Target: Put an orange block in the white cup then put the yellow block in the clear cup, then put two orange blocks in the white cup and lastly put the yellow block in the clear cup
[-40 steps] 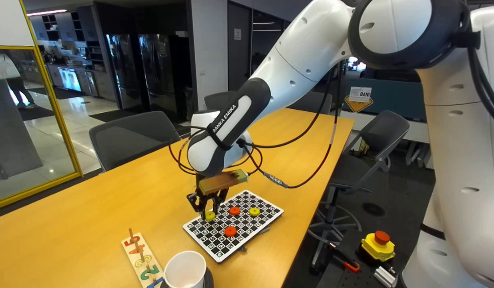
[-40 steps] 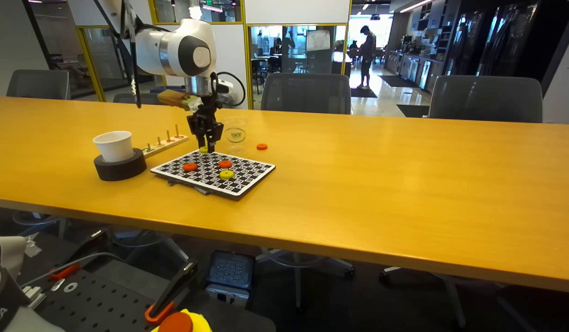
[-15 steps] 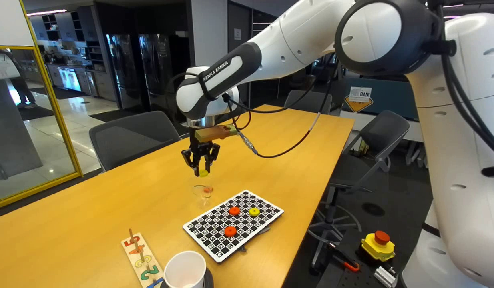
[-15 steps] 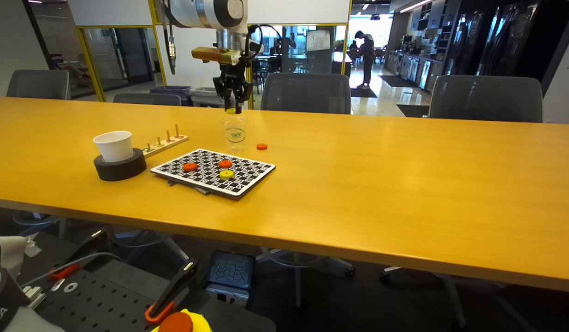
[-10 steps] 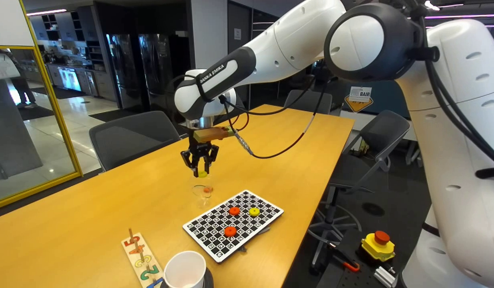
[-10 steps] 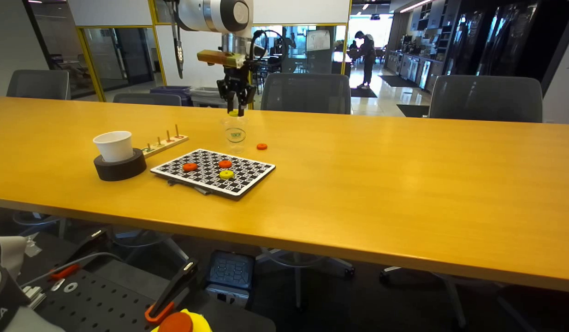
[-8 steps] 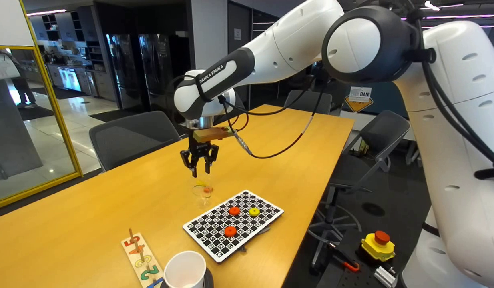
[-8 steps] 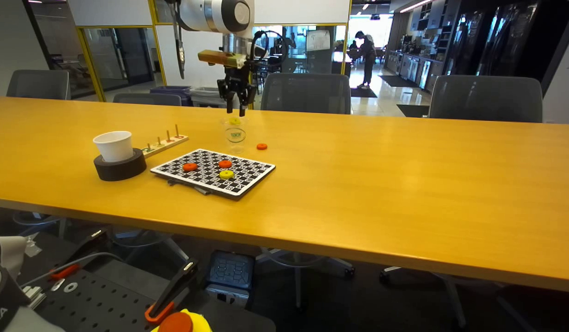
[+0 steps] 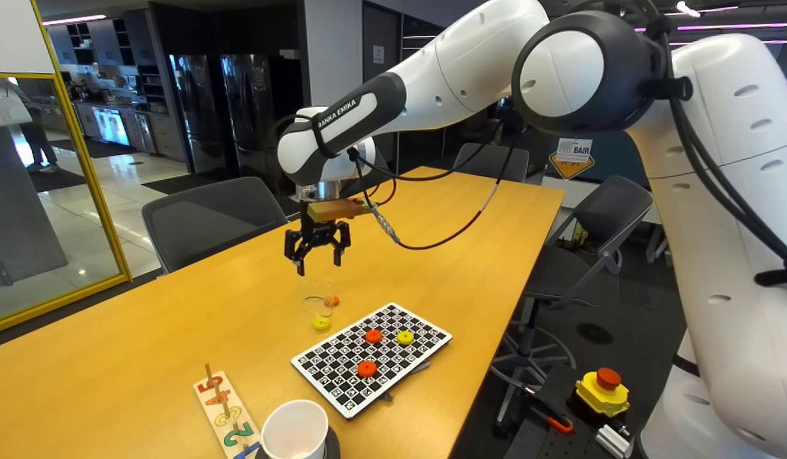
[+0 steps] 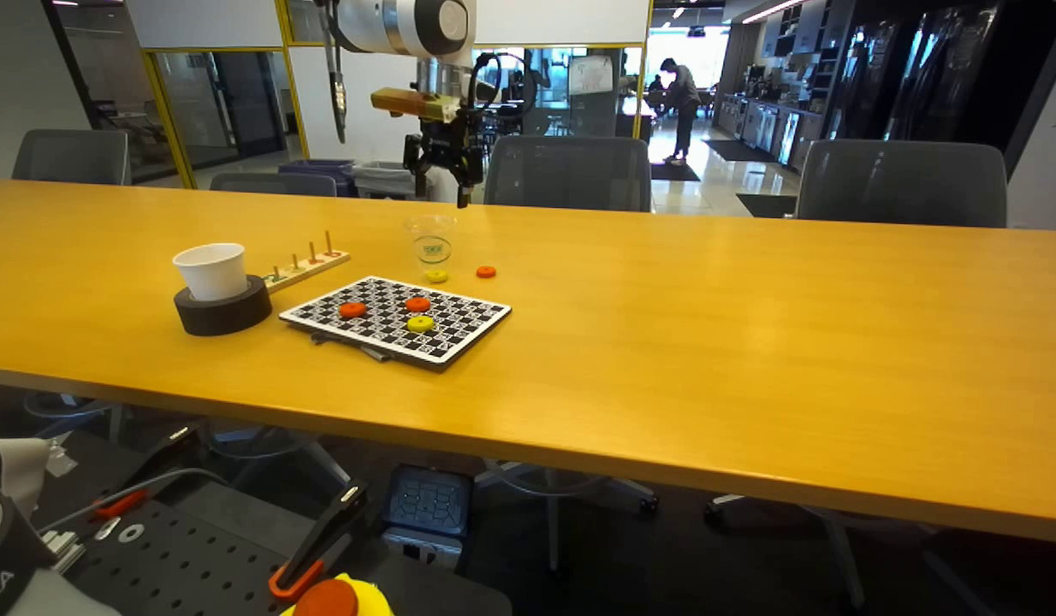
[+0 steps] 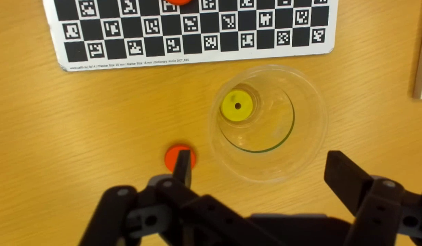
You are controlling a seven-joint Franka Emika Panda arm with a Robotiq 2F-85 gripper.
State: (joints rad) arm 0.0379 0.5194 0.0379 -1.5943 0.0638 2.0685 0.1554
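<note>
Noting, in an exterior view: gripper (image 9: 319,267) hangs above the clear cup (image 9: 316,306), fingers wide, holding nothing; a yellow block (image 9: 321,324) lies inside the cup. In an exterior view, two orange blocks (image 10: 352,310) and another yellow block (image 10: 421,324) rest on the checkered board (image 10: 468,316), white cup (image 10: 211,278) left of it. Wrist view: a loose orange block (image 11: 171,159) lies left of the clear cup, apart from it. Trouble, I'd guess: a low sideways reach for that block could catch the rim and tip the cup.

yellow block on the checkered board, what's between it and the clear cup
An orange block on the checkered board lies between that yellow block and the clear cup, as both exterior views show.
</note>
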